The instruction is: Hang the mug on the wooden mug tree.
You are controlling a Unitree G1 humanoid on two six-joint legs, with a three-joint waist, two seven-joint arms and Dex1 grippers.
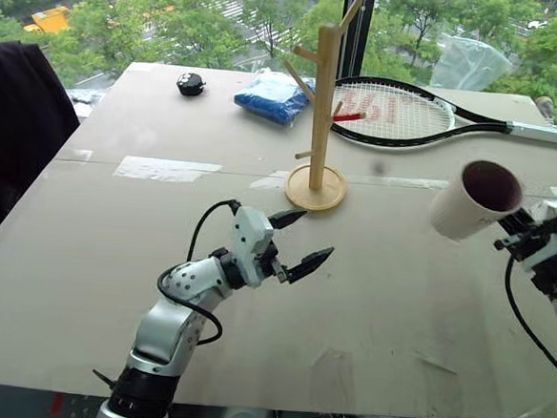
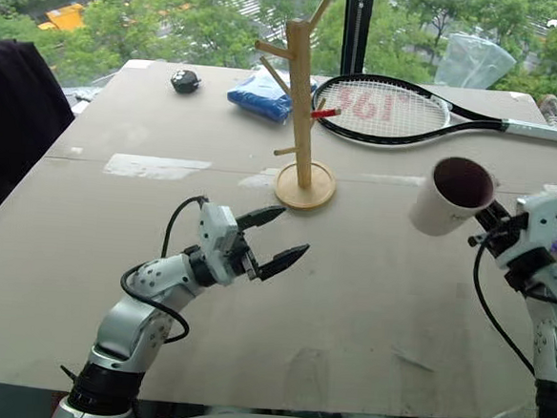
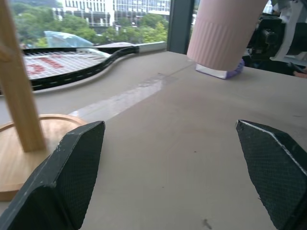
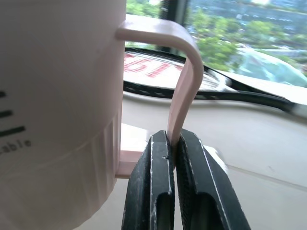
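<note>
Beige table (image 1: 113, 255) by a window (image 1: 178, 11) — right gripper (image 4: 173, 143) pinching the mug (image 1: 475, 199) handle, left gripper (image 1: 300, 241) spread beside the mug tree (image 1: 321, 126).

High-floor room, window (image 1: 178, 11) over treetops, cardboard-topped table (image 1: 113, 255)

Soft daylight from the window; near fingers (image 3: 62, 182) blurred.

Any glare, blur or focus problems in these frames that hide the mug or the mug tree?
Left eye view: soft daylight from the window, glare patches on the tape strip, mug and mug tree clear. Left wrist view: gripper fingers and the mug tree's pole are close and soft. Right wrist view: the mug wall is slightly washed out, the racket behind is blurred.
</note>
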